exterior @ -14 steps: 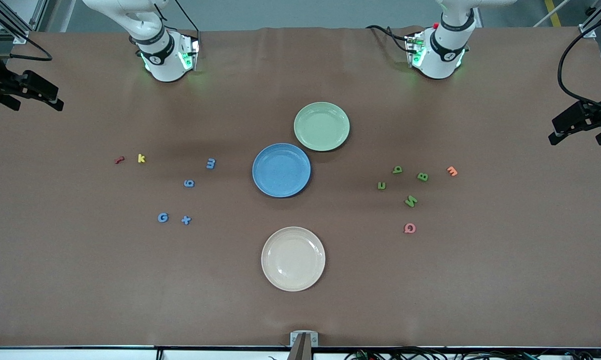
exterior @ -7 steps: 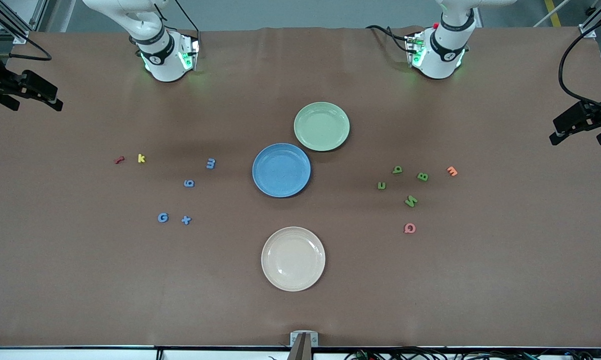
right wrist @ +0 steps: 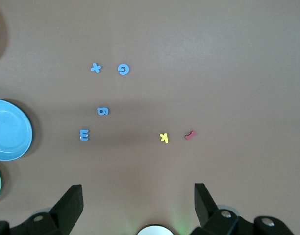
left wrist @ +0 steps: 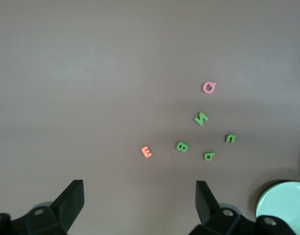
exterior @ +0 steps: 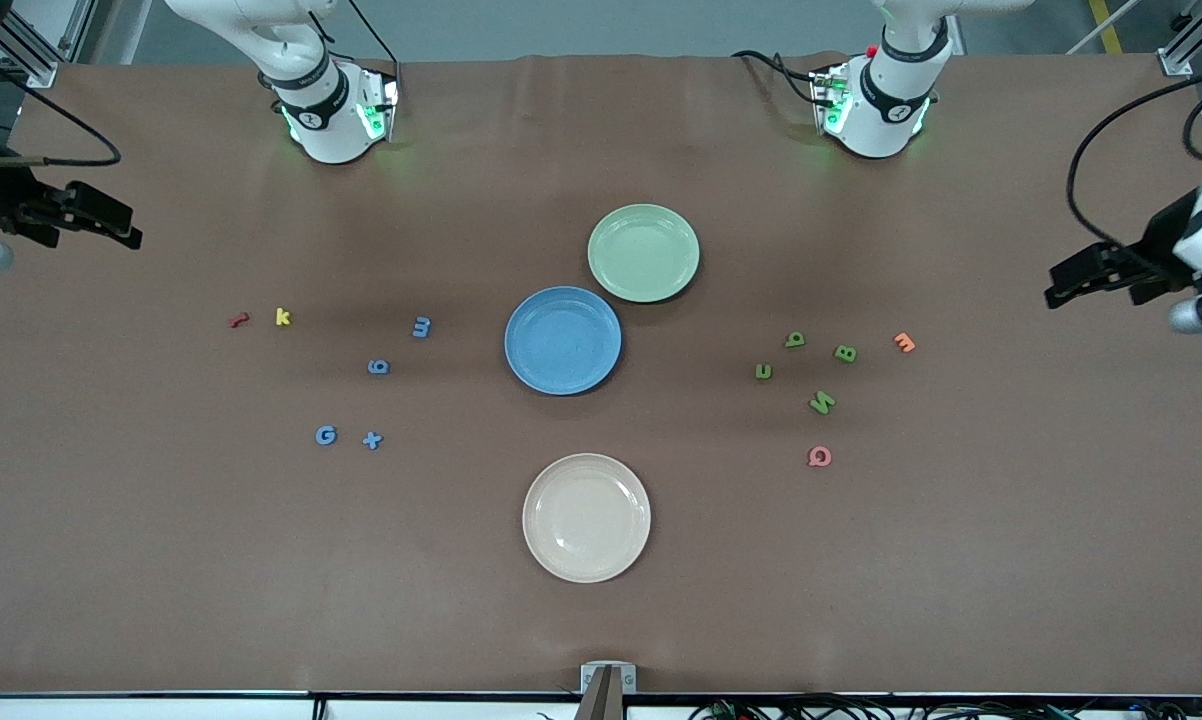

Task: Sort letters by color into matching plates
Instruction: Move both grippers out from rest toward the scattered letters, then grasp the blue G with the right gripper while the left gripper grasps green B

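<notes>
letters (exterior: 372,439) scattered off both plates (exterior: 563,340), left gripper (left wrist: 139,205) and right gripper (right wrist: 137,205) partly cropped, jaws open

Matt brown table cover (exterior: 161,560), glossy plates (exterior: 643,215)

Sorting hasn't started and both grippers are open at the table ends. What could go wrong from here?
1. The blue plate and green plate nearly touch, so a drop near the shared rims may land in the wrong one.
2. The green b, B, u and N sit close together; the left gripper might nudge neighbours.
3. The orange letter lies beside the greens and could be grabbed by mistake.
</notes>
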Tool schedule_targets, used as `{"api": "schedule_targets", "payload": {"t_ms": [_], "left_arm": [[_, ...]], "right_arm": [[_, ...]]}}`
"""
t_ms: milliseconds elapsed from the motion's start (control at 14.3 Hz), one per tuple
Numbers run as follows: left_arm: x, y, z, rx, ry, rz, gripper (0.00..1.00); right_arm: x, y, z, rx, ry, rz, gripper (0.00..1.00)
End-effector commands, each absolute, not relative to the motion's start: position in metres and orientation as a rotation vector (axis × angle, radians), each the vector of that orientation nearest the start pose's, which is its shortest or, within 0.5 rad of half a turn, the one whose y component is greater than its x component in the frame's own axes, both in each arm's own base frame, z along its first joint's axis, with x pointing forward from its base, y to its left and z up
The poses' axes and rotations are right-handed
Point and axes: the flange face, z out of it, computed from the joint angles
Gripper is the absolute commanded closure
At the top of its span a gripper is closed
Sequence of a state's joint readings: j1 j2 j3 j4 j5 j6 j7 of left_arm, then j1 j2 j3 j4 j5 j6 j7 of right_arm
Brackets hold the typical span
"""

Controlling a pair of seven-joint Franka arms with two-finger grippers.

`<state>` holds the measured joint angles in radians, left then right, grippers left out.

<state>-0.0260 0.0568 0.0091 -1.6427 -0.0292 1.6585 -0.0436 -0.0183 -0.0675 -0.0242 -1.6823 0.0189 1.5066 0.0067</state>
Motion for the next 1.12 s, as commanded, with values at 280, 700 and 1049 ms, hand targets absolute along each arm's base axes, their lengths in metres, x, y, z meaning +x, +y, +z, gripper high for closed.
{"api": "schedule_targets", "payload": {"t_ms": [280, 700, 1049], "left_arm": [[0.571, -0.071, 0.469, -3.154, 0.093, 0.148, 0.00], [0.536, -0.100, 0.386, -3.152, 0.177, 0.112, 0.00], [0.508, -0.112, 0.324, -3.152, 0.208, 0.071, 0.00]], "right_arm": [[0.581, -0.039, 0.511, -3.113, 0.113, 0.362, 0.00], [0.618, -0.020, 0.401, -3.114, 0.156, 0.238, 0.00], [0.643, 0.007, 0.327, -3.096, 0.147, 0.157, 0.00]]}}
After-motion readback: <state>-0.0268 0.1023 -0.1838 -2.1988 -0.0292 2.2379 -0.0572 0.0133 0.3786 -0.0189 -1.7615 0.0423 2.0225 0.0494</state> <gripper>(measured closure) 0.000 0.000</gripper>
